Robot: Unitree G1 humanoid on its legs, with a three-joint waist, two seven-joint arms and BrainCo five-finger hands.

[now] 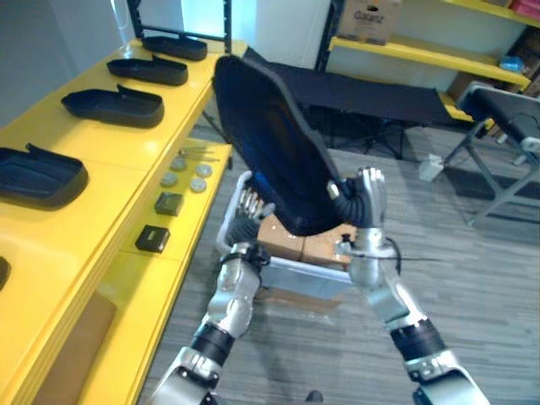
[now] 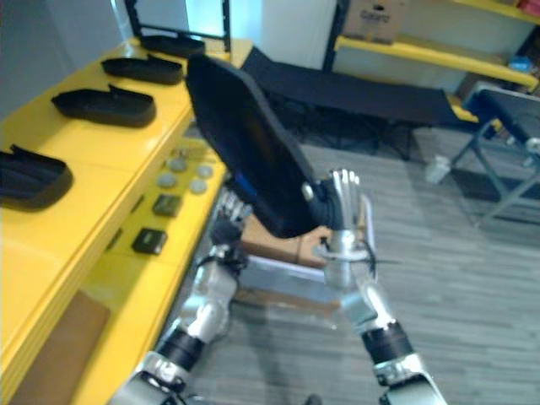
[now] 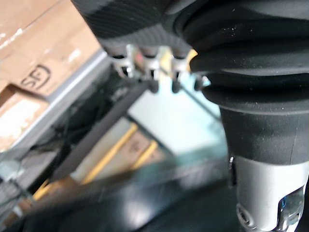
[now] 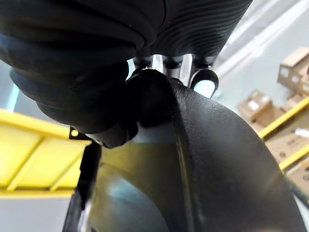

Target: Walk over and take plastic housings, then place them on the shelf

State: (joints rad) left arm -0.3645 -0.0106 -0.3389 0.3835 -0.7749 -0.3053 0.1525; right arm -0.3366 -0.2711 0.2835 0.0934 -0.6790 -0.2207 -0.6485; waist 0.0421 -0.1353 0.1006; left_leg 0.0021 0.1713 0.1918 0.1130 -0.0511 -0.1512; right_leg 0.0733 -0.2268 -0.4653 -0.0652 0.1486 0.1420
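The right hand [image 1: 369, 198] is raised in front of the robot with its fingers [image 1: 369, 179] pointing up. Its thumb is pressed onto the lower end of a big black plastic housing [image 1: 270, 143], so that end's rim is pinched between thumb and fingers; the right wrist view shows the rim running in under them. The left hand [image 1: 249, 209] is up against the same end from the opposite side, but it is open and only props. Between the two, the housing stands tilted in the air, its top leaning over toward the yellow shelf [image 1: 126, 143] on the robot's left. Five more housings [image 1: 114, 105] lie in a row along the shelf's top, well apart from each other, and there is bare yellow surface at the near end. On the lower ledge just beside the arms sit a few round discs [image 1: 187, 173] and two small dark blocks [image 1: 169, 202]. Down behind the hands is a bin [image 1: 291, 270] with cardboard boxes [image 1: 287, 236] in it. To my eye the walking and picking up are done for this piece. What is left is to swing it over the shelf, lay it flat in a free spot and let go.
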